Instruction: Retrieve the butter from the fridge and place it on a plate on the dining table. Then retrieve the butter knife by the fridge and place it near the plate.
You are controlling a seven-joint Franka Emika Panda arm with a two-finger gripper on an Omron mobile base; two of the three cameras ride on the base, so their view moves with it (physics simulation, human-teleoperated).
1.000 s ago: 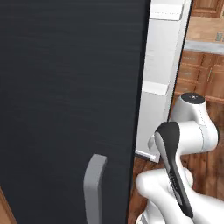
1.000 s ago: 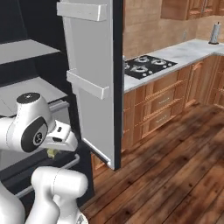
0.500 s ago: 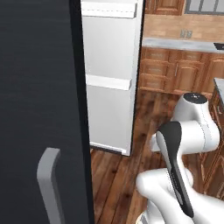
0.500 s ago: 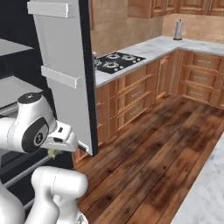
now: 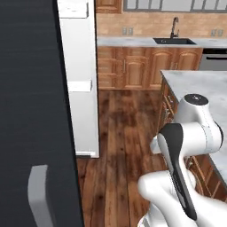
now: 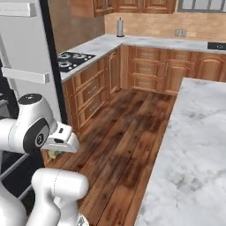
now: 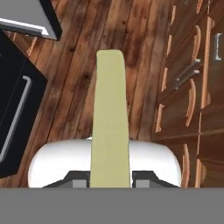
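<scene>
The butter (image 7: 109, 118), a pale yellow stick, runs straight out from between my gripper's (image 7: 110, 180) fingers, held above the wooden floor. My gripper (image 6: 55, 152) is shut on it, tucked low beside the arm's base, with a bit of butter (image 6: 53, 154) showing beneath the hand. The black fridge (image 5: 31, 111) fills the left, its grey handle (image 5: 40, 195) low down and its open door (image 6: 26, 66) showing a white inner side. A black fridge drawer (image 7: 17, 105) lies to the left below the hand. The plate, the dining table and the butter knife are out of view.
A marble-topped counter (image 6: 194, 150) over wooden drawers (image 7: 188, 100) stands close on the right. Wooden cabinets with a stove (image 6: 73, 59), a sink (image 5: 174, 41) and a paper-towel roll (image 6: 119, 27) line the back walls. Wooden floor (image 5: 124, 133) lies between.
The whole picture has swung: the base has turned away from the fridge, which slid to the left edge, and the kitchen counters came into view. The arm keeps its pose with the butter held.
</scene>
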